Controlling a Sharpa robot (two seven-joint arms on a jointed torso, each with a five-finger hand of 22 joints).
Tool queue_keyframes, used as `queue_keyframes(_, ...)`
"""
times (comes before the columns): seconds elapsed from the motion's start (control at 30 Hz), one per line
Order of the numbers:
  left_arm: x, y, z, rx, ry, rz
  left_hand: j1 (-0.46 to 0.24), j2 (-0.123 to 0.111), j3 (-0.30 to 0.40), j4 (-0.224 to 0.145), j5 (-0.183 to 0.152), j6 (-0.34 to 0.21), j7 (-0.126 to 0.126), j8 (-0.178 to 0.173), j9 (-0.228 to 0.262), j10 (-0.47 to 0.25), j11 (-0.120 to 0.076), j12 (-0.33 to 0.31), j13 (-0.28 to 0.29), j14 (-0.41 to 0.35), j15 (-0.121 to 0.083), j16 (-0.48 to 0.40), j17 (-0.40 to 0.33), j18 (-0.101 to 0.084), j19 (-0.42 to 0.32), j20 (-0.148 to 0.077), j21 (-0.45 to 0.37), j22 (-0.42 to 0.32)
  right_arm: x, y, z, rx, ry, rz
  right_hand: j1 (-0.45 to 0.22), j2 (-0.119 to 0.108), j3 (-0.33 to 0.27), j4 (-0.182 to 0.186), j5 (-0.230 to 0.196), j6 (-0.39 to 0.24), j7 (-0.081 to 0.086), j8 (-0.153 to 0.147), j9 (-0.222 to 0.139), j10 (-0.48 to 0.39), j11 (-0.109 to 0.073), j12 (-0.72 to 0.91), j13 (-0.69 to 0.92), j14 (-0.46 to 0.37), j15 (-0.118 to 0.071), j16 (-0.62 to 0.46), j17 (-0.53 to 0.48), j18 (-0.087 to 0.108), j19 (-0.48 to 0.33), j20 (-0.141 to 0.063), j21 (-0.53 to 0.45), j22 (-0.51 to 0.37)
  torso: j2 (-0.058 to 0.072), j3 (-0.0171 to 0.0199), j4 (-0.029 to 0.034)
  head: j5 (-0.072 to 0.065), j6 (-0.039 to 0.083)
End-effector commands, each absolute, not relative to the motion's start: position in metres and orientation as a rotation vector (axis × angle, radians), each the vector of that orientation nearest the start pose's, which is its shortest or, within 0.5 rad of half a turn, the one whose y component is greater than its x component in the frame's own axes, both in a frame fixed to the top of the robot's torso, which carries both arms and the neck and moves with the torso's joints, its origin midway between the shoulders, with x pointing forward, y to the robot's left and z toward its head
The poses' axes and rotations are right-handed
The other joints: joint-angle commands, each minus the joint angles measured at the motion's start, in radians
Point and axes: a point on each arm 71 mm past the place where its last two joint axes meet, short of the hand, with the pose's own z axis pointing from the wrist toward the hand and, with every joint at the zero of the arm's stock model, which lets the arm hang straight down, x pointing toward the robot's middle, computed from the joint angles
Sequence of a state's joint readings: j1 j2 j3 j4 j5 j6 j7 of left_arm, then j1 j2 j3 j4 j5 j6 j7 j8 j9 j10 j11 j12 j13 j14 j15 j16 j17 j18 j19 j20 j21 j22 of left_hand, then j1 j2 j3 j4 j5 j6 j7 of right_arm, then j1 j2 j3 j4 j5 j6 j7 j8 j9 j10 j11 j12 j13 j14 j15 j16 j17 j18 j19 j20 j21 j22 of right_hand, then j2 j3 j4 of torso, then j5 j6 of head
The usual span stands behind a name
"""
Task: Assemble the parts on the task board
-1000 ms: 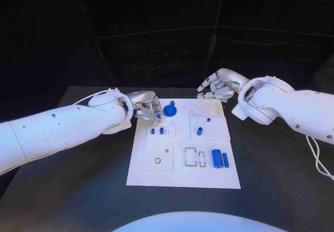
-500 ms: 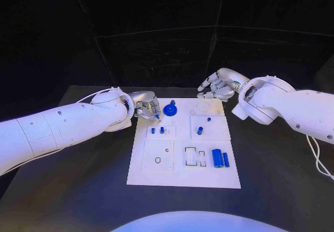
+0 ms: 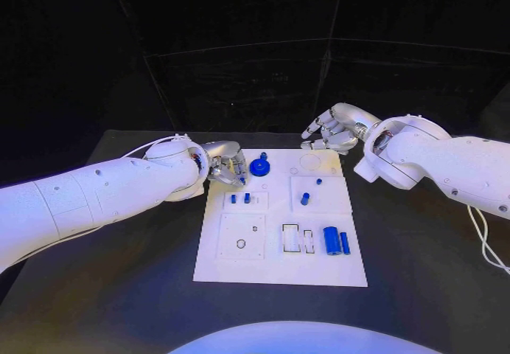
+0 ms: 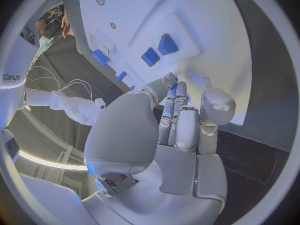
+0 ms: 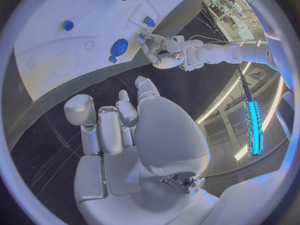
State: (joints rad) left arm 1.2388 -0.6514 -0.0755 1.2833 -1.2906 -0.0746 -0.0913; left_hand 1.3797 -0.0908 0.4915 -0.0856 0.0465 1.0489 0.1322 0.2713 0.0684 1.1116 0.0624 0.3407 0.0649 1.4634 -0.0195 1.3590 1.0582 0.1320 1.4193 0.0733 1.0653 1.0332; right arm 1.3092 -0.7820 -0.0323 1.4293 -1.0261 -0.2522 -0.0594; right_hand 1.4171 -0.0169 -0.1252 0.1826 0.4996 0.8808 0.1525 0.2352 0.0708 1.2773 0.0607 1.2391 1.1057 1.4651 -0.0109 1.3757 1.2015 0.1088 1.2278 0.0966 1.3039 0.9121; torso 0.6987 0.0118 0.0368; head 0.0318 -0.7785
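1. I see my left hand (image 3: 225,167) at the far left corner of the white task board (image 3: 278,273). Its fingers are curled in, and the fingertips (image 4: 172,83) point down at the board.
2. I think there is a small blue part at those fingertips, but it is too small to be sure, so I cannot tell if the left hand holds something or is just closed.
3. A round blue gear (image 3: 260,170) sits on the board just beside the left hand, on the side toward my other arm. A little blue knob sticks up from it.
4. Two small blue pegs (image 3: 240,198) stand on the board near the left hand, a bit closer to me than its fingers.
5. My right hand (image 3: 332,128) hangs over the black bench (image 3: 127,295) just past the far edge of the board. Its fingers are bent but spread apart, and I see nothing in it. It is free.
6. More blue parts are well apart from both hands: a short peg (image 3: 305,198) in the middle, a tiny one (image 3: 318,181) near it, and two long blue cylinders (image 3: 336,241) lying side by side on the near part of the board.
7. I guess the step now is the left hand working at the gear or the spot right next to it.
8. Next I need to go slow and line the fingertips up straight, because the parts are small and could tip over.
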Motion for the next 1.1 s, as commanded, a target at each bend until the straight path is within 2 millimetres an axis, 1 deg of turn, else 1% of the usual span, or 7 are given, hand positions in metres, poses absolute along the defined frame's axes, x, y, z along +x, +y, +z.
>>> queue_keyframes(0.03,0.5239,0.1665,-0.2079,0.123,1.943,-0.674,-0.011,0.000,0.004,0.001,0.003,0.005,0.000,-0.006,0.001,0.006,0.001,-0.005,0.001,0.019,-0.003,0.000,-0.001,-0.014,0.002,0.002,0.004,0.001,0.5220,-0.1972,-0.1383,0.181,1.714,0.862,0.006,0.004,0.006,0.002,0.003,-0.004,-0.003,0.007,-0.001,-0.003,0.000,0.005,0.000,0.033,-0.005,-0.004,0.001,0.015,-0.003,-0.003,-0.005,-0.001,0.000,-0.0006,0.0009,-0.001,-0.001)
queue_keyframes(0.17,0.5232,0.1652,-0.2078,0.127,1.942,-0.680,-0.011,0.000,0.004,0.001,0.003,0.005,0.000,-0.006,0.001,0.006,0.001,-0.005,0.001,0.019,-0.003,0.000,-0.001,-0.014,0.002,0.002,0.004,0.001,0.5220,-0.1970,-0.1383,0.180,1.714,0.862,0.006,0.004,0.006,0.002,0.003,-0.004,-0.003,0.007,-0.001,-0.003,0.000,0.005,0.000,0.033,-0.005,-0.004,0.001,0.015,-0.003,-0.003,-0.005,-0.001,0.000,0.0000,-0.0001,-0.001,-0.001)
queue_keyframes(0.43,0.5221,0.1627,-0.2078,0.135,1.944,-0.689,-0.012,0.001,0.005,0.000,0.003,0.009,-0.001,-0.006,0.002,0.011,-0.001,-0.006,0.002,0.019,-0.003,0.000,-0.002,-0.014,0.002,0.002,0.004,0.002,0.5219,-0.1966,-0.1384,0.180,1.715,0.863,0.006,0.004,0.006,0.002,0.003,-0.004,-0.003,0.007,-0.001,-0.003,0.000,0.005,0.000,0.033,-0.005,-0.004,0.001,0.015,-0.003,-0.003,-0.005,-0.001,0.000,-0.0006,0.0006,-0.002,-0.003)
queue_keyframes(0.57,0.5229,0.1632,-0.2087,0.144,1.950,-0.673,-0.013,0.000,0.005,-0.001,0.003,0.011,-0.002,-0.007,0.002,0.013,-0.002,-0.007,0.002,0.019,-0.004,0.000,-0.003,-0.014,0.002,0.002,0.004,0.003,0.5219,-0.1966,-0.1383,0.180,1.715,0.863,0.006,0.004,0.006,0.002,0.003,-0.004,-0.003,0.007,-0.001,-0.003,0.000,0.005,0.000,0.033,-0.005,-0.004,0.001,0.015,-0.003,-0.003,-0.005,-0.001,-0.001,0.0000,0.0007,-0.002,-0.004)
queue_keyframes(0.77,0.5250,0.1636,-0.2093,0.180,1.939,-0.631,-0.040,-0.016,-0.011,0.007,0.002,0.000,0.002,-0.021,0.000,0.004,0.004,-0.024,0.000,0.016,0.000,-0.003,-0.010,-0.012,-0.005,0.004,-0.008,-0.008,0.5219,-0.1968,-0.1383,0.181,1.715,0.862,0.006,0.004,0.006,0.002,0.003,-0.004,-0.003,0.007,-0.001,-0.003,0.000,0.005,0.000,0.033,-0.005,-0.004,0.001,0.015,-0.003,-0.003,-0.005,-0.001,-0.001,0.0002,0.0003,-0.003,-0.005)
queue_keyframes(0.97,0.5254,0.1627,-0.2105,0.197,1.942,-0.616,-0.048,-0.021,-0.020,0.009,0.002,-0.007,0.003,-0.030,-0.001,-0.002,0.007,-0.034,0.000,0.015,0.002,-0.005,-0.014,-0.011,-0.008,0.006,-0.014,-0.012,0.5218,-0.1969,-0.1383,0.181,1.715,0.862,0.006,0.004,0.006,0.002,0.003,-0.004,-0.003,0.007,-0.001,-0.003,0.000,0.005,0.000,0.033,-0.005,-0.004,0.001,0.015,-0.003,-0.003,-0.005,-0.001,0.000,-0.0004,0.0004,-0.004,-0.006)
queue_keyframes(1.1,0.5253,0.1621,-0.2109,0.202,1.945,-0.614,-0.051,-0.025,-0.025,0.009,0.002,-0.010,0.003,-0.035,-0.001,-0.005,0.008,-0.039,0.000,0.014,0.003,-0.005,-0.016,-0.011,-0.009,0.007,-0.015,-0.012,0.5218,-0.1970,-0.1383,0.181,1.715,0.862,0.006,0.004,0.006,0.002,0.003,-0.004,-0.003,0.007,-0.001,-0.003,0.000,0.005,0.000,0.033,-0.005,-0.004,0.001,0.015,-0.003,-0.003,-0.005,-0.001,0.000,0.0001,0.0002,-0.004,-0.006)
